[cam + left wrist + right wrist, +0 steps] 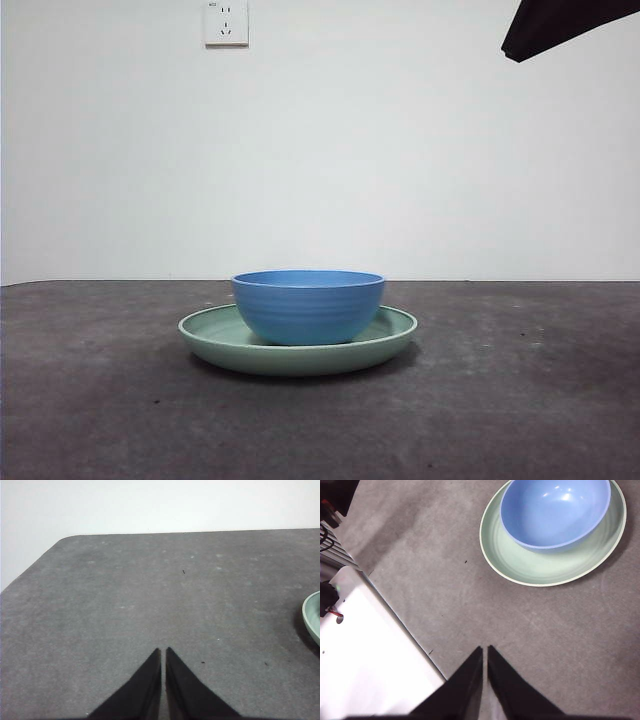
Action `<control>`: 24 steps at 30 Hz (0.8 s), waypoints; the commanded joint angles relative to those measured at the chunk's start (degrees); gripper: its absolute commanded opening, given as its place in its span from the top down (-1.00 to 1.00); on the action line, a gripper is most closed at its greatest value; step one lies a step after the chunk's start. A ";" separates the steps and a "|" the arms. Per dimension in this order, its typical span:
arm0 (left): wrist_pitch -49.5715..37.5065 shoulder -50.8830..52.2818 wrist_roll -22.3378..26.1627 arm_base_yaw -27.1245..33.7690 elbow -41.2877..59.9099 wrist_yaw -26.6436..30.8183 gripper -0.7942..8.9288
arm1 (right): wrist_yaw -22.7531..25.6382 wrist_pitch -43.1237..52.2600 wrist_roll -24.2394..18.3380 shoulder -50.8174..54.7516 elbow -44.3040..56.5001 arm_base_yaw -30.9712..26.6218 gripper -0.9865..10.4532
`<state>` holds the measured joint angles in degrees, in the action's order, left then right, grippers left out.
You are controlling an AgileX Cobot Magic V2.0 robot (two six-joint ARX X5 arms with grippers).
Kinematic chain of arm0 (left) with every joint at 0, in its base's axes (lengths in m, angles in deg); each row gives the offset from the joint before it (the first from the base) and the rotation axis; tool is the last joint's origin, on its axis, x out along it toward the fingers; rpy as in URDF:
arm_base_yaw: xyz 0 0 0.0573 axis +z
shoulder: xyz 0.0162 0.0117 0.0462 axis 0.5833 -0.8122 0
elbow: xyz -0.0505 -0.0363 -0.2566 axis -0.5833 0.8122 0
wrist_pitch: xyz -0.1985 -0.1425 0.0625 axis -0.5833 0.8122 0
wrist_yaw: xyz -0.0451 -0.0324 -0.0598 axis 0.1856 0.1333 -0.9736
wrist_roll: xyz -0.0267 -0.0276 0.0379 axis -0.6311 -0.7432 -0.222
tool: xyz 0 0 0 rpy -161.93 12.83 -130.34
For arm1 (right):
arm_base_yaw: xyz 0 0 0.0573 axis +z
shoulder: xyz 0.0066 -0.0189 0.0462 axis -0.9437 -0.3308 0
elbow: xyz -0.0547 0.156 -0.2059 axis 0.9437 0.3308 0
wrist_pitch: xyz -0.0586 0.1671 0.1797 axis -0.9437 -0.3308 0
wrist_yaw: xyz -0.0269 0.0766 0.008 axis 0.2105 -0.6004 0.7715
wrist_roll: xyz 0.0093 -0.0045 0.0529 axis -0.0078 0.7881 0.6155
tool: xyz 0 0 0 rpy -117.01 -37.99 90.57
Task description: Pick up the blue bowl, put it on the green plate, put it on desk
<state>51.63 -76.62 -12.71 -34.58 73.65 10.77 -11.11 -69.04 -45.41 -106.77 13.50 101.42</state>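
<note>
The blue bowl (308,304) stands upright inside the green plate (395,340), and the plate rests on the dark desk (520,400). The right wrist view shows the bowl (555,511) on the plate (540,565) from above, well away from my right gripper (484,651), which is shut and empty, raised over the desk near its edge. My left gripper (163,652) is shut and empty over bare desk (150,590); only the plate's rim (312,617) shows at that view's edge. A black arm tip (560,25) shows at the front view's top right corner.
A white wall with a power socket (226,22) stands behind the desk. In the right wrist view a white surface (365,660) with cables borders the desk's edge. The desk's rounded corner (65,539) shows in the left wrist view.
</note>
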 commanded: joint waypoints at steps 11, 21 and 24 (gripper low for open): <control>0.42 0.09 -0.33 0.13 1.20 0.15 0.80 | -0.13 0.52 -0.66 -0.37 -0.61 0.42 0.81; 0.42 0.09 -0.33 0.11 1.20 0.15 0.80 | 4.81 8.33 -5.35 5.84 0.13 -5.81 0.81; 0.42 0.09 -0.33 0.11 1.20 0.15 0.80 | 4.79 14.86 -5.14 11.08 2.47 -11.37 0.81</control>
<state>51.61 -76.62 -12.73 -34.58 73.65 10.77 -6.30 -55.53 -49.72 -96.63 15.53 91.17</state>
